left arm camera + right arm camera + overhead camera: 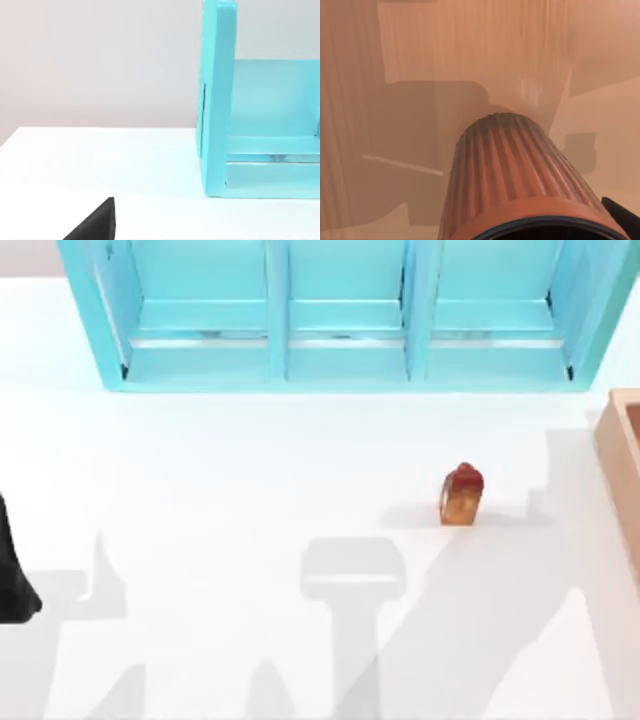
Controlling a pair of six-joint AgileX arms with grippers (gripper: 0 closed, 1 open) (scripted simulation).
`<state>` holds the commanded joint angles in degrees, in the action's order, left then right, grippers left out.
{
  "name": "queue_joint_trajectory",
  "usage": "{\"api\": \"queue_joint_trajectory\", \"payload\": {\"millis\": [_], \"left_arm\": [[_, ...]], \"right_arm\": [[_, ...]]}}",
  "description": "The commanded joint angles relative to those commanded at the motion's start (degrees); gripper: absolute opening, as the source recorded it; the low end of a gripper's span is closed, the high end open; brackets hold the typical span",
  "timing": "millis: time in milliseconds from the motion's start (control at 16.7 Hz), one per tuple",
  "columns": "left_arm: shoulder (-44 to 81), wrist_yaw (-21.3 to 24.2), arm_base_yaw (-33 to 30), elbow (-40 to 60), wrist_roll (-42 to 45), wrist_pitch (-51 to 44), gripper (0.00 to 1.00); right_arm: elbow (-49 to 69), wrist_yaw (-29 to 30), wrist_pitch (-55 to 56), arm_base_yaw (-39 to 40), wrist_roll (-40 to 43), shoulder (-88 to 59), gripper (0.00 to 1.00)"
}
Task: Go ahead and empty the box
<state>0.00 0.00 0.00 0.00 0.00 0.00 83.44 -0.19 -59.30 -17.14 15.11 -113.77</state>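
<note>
Item: light tan-orange wooden box [622,455], thick-walled, at table's right edge. Inside, beneath my right wrist: ribbed orange-brown cylinder [515,175], probably rigid, light; grasp across ribbed sides. My pincer's state: cannot tell.

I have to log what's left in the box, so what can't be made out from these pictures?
- Box: the top view's right edge cuts it off, hiding most of its inside.
- Ribbed orange cylinder: its near end runs off the right wrist view.
- Left arm: cut by the top view's left edge.
</note>
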Motion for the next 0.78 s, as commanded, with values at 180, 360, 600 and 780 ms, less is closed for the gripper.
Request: {"api": "queue_joint_trajectory", "payload": {"millis": [180,360,600,780], "left_arm": [[0.0,0.0,0.0,0.0,0.0,0.0,1.0],[0.0,0.0,0.0,0.0,0.0,0.0,1.0],[0.0,0.0,0.0,0.0,0.0,0.0,1.0],[0.0,0.0,0.0,0.0,0.0,0.0,1.0]], "right_arm": [[7.0,0.0,-7.3,-0.1,0.2,0.1,0.0],[15.3,-0.1,-17.1,-0.2,0.3,0.7,0.0],[23.5,-0.1,-25.9,-0.2,0.2,2.1,0.0],[24.3,-0.1,-26.7,-0.2,0.3,2.2,0.0]]}}
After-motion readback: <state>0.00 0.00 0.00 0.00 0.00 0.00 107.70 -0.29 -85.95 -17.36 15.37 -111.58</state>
